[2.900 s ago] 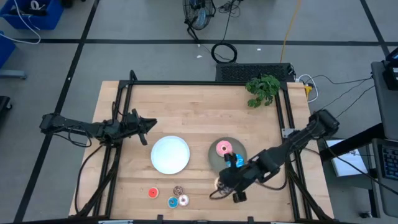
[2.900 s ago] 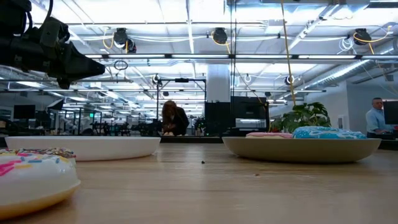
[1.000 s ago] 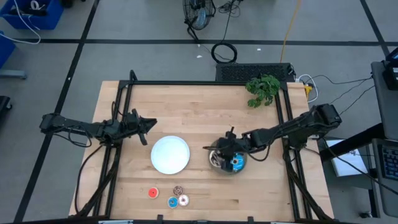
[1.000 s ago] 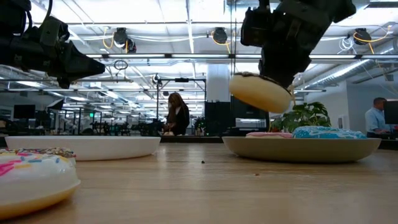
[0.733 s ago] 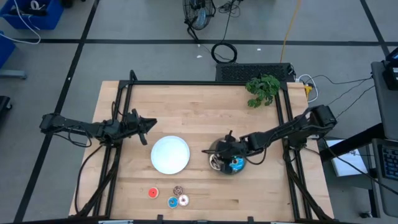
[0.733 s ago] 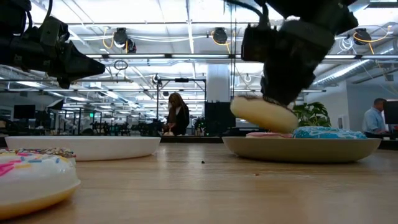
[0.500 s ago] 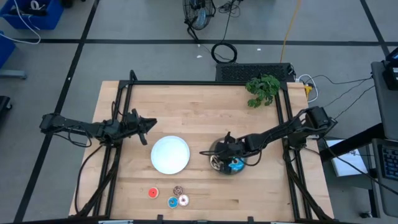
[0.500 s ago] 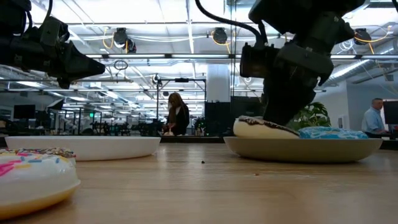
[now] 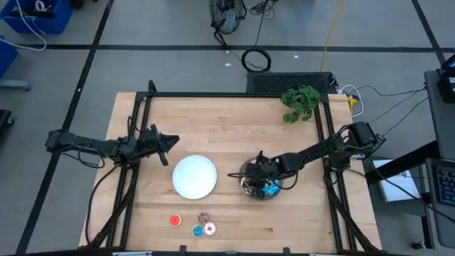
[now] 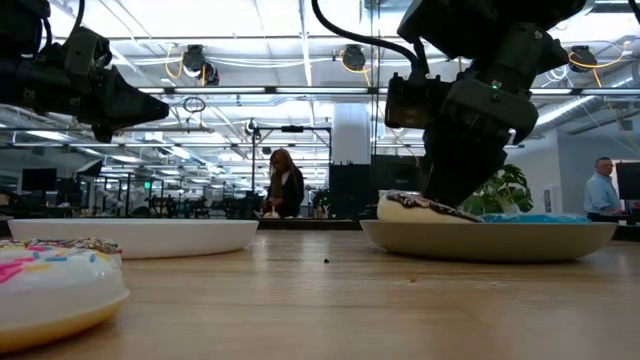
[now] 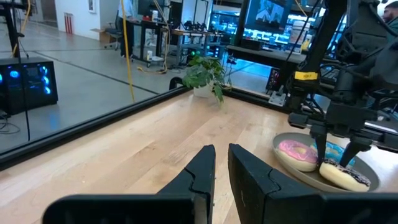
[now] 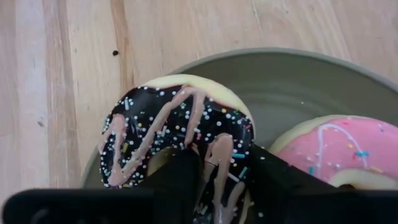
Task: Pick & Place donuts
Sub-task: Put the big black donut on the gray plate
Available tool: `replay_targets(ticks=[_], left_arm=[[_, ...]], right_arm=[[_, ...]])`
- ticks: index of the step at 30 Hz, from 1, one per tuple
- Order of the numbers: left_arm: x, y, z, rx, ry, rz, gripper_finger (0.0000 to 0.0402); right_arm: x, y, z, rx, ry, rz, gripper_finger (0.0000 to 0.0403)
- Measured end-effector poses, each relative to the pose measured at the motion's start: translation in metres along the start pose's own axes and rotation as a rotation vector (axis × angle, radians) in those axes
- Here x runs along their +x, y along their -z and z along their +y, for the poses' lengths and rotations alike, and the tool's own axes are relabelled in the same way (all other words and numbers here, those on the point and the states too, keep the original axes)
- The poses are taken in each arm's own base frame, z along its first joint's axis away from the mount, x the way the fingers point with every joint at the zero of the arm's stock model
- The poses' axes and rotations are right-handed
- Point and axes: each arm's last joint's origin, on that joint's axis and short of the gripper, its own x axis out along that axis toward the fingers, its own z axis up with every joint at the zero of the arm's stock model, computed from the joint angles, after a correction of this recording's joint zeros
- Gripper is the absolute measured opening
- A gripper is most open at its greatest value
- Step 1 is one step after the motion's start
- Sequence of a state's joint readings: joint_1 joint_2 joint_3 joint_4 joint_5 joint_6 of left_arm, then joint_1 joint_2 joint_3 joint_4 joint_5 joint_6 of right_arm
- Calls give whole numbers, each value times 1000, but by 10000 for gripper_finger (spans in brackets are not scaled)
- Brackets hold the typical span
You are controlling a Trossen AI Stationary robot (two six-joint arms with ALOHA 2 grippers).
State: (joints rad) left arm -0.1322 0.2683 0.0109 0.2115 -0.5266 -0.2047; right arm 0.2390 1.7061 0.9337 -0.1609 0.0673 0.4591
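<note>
A brown-iced sprinkled donut (image 12: 168, 124) lies on the grey plate (image 12: 292, 87) beside a pink donut (image 12: 329, 149) and a blue donut (image 9: 270, 188). My right gripper (image 12: 224, 180) slants down over the plate's left part, its fingers apart on either side of the brown donut's near ring section. Red (image 9: 175, 220), brown (image 9: 204, 216), blue (image 9: 197, 230) and white (image 9: 210, 228) small donuts lie on the table near its front edge. My left gripper (image 11: 221, 155) waits level above the table's left part, its fingers almost together with nothing between them. My right gripper stands astride the brown donut's near ring section (image 12: 217, 155), one finger (image 12: 180, 180) at the hole and the other outside, slanting down from the table's right. I cannot tell whether the fingers touch it. The donut lies tilted on the plate's left rim (image 10: 425, 208).
A white plate (image 9: 194, 177) stands left of the grey plate. A potted plant (image 9: 301, 102) stands at the far right corner. A black frame runs along the table's left, far and right sides.
My right gripper has come down toward the grey plate with the brown-iced donut. The donut, which hung tilted above the plate's left rim, now lies on the plate, and the gripper has stopped above it.
</note>
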Motion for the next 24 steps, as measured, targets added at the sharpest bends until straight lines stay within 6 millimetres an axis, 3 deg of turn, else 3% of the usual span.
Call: replay_targets(ticks=[16, 24], left_arm=[[0, 0, 0, -1, 0, 0, 51], [0, 0, 0, -1, 0, 0, 51]], right_arm=[[-2, -2, 0, -7, -4, 33, 213], [-17, -21, 10, -81, 60, 61, 245]])
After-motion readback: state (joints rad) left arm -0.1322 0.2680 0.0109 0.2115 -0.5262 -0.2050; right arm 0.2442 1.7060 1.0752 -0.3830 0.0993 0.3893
